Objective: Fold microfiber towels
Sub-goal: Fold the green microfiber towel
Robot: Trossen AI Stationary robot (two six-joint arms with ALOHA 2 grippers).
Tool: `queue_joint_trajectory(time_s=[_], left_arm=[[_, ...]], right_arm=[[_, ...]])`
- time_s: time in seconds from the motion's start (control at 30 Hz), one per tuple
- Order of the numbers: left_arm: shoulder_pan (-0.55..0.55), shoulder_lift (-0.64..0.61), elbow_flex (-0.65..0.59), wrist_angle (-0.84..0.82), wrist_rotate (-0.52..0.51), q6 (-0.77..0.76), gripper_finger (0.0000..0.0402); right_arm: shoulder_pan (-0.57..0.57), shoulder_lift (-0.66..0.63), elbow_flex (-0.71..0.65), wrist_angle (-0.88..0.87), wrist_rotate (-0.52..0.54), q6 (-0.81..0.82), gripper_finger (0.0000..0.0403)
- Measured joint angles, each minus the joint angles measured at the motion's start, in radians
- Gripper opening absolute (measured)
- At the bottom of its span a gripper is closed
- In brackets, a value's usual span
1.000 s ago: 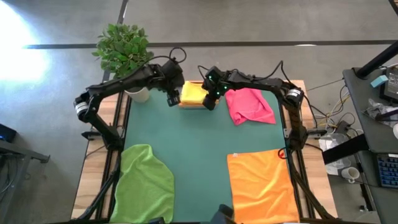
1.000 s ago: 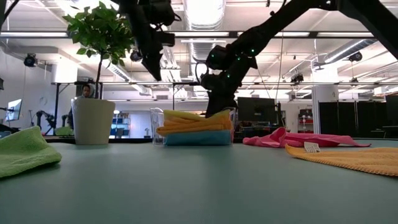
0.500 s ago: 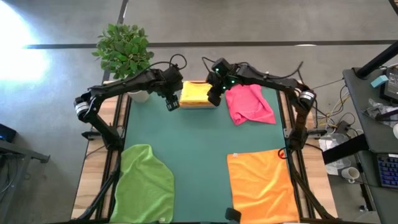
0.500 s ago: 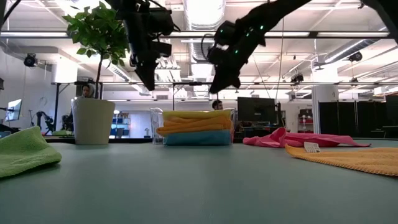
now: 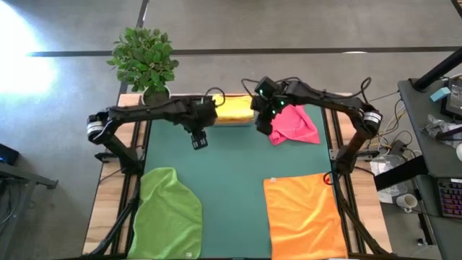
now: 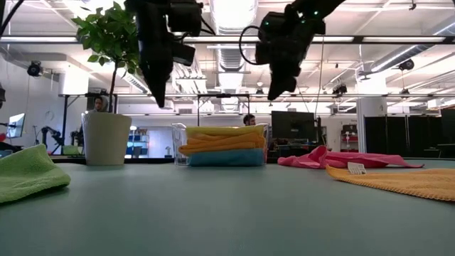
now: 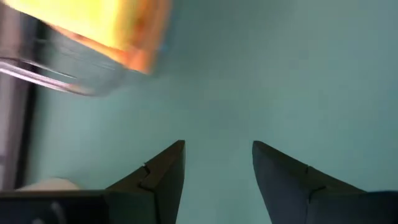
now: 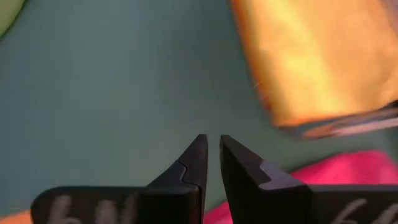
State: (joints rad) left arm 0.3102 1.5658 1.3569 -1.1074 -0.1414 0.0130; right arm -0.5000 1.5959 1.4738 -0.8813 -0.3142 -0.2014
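Two claws have both pulled away from the clear tray since a second ago, and you can see it best from above: your left claw, then beside the tray's left end, now hangs over bare green counter nearer the middle, its fingers partly open and holding nothing. Your right claw, which was down at the tray's right end against the stack, has lifted and shifted over the near edge of the pink towel; its fingers have drawn in to a narrow slit and grip nothing. Inside the tray the folded stack sits unchanged, yellow towel on top, an orange towel under it and the light blue towel at the bottom. The pink towel lies crumpled just right of the tray, a small white tag showing near it, its writing too small to read. You still have the green towel bunched at the near left corner and a flat orange towel spread at the near right. A potted plant in a white pot stands at the far left corner, and a person shows in the room behind the tray.
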Motion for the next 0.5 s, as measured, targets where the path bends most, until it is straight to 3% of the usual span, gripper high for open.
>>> queue_joint_trajectory(time_s=[0.23, 0.5], left_arm=[[-0.123, -0.015, -0.067, -0.008, 0.155, -0.163, 0.0171], [-0.354, -0.034, -0.146, -0.003, 0.224, -0.378, 0.0171]], right_arm=[[0.094, -0.098, -0.166, 0.033, -0.001, 0.061, 0.0034], [0.191, -0.183, -0.303, 0.148, -0.001, 0.180, 0.0034]])
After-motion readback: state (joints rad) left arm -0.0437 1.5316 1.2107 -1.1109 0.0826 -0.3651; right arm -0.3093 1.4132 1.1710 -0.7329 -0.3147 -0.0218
